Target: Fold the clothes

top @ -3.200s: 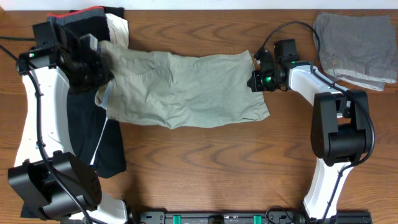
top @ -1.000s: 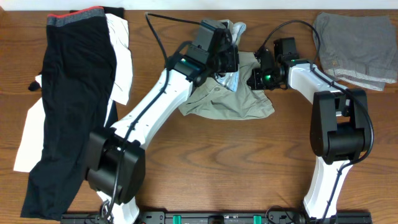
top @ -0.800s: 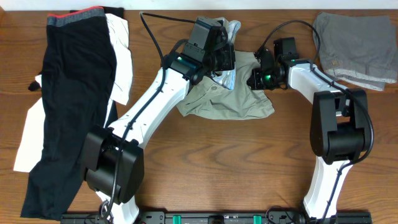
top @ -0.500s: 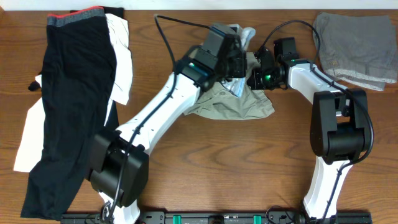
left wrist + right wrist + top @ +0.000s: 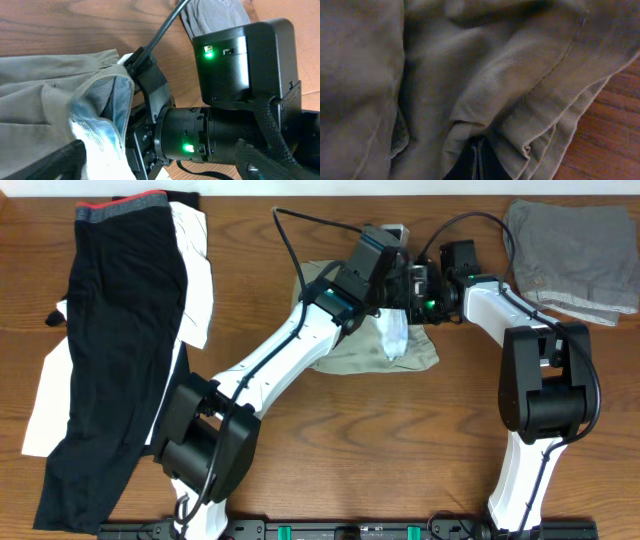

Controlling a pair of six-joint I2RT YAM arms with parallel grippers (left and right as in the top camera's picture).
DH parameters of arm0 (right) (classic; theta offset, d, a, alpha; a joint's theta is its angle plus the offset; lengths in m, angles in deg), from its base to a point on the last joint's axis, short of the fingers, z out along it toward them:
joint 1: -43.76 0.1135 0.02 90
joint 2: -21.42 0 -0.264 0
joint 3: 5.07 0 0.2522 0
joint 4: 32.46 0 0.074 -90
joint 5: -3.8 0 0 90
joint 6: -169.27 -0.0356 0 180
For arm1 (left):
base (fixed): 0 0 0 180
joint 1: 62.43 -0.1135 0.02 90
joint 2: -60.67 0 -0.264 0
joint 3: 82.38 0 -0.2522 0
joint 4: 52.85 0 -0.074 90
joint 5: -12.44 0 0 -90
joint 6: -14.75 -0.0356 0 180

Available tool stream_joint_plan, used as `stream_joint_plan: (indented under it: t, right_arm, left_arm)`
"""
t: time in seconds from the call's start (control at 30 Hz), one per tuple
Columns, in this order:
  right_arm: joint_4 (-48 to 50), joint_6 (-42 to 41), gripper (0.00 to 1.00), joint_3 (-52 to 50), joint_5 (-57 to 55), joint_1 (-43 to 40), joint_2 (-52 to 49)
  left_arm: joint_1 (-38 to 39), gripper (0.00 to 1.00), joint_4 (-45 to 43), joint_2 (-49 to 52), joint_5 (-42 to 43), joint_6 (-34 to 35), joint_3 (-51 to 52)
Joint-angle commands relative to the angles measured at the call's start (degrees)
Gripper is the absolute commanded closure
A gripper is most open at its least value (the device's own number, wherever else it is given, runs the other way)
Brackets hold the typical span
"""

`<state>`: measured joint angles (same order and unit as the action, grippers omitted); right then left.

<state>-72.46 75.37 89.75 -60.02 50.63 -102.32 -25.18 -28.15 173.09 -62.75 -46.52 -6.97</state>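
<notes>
Two ends together: half-fold step.
Left end effector (image 5: 398, 292) is opening and right end effector (image 5: 477, 162) clamps shorts (image 5: 350, 348); next, lay the raised edge flat beside the right one.

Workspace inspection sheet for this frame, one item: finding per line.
Surface: brown wooden table, no damage seen.
Job's things: pale khaki-green cotton shorts doubled over at centre, pale pocket lining hanging out.
Clutter: long black garment over white cloth, left; folded grey shorts, far right.
Grippers: left gripper opening, right gripper shut on the shorts, close together.
Cables: black cables arch above both arms.
Surroundings: nothing seen.
</notes>
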Motion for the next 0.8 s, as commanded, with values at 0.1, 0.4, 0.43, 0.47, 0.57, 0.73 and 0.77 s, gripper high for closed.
stream_joint_plan:
  t: [0.1,0.4,0.43,0.47,0.57,0.73,0.77]
  right_arm:
    - [-1.25,-0.57,0.99,-1.20,-3.67,0.09,-3.87]
    - [-3.63,-1.22,0.99,2.14,1.97,-3.54,0.35]
    - [-4.94,-1.20,0.99,3.04,1.99,-4.15,1.64]
    - [-6.34,-1.20,0.96,3.89,1.99,-4.70,2.86]
    - [-11.47,-1.16,0.73,6.29,1.97,-6.12,6.62]
    - [-17.81,2.62,0.41,7.43,4.37,-5.88,11.61]
    - [-18.93,3.10,0.38,7.43,4.52,-5.33,12.44]
  left_arm:
    - [-2.40,0.02,-1.14,-1.70,-0.52,0.04,-2.43]
    - [-10.40,0.02,7.54,-11.56,-0.52,-4.76,-2.43]
    - [-11.30,0.02,9.38,-12.41,-0.55,-5.99,-2.43]
    - [-12.13,0.02,11.28,-13.09,-0.55,-7.23,-2.43]
    - [-14.43,0.02,16.00,-13.79,-0.57,-10.01,-2.43]
    - [-17.29,0.02,23.37,-13.73,-1.95,-13.68,-2.40]
    - [-17.64,0.02,24.72,-13.73,-3.50,-13.75,-2.40]
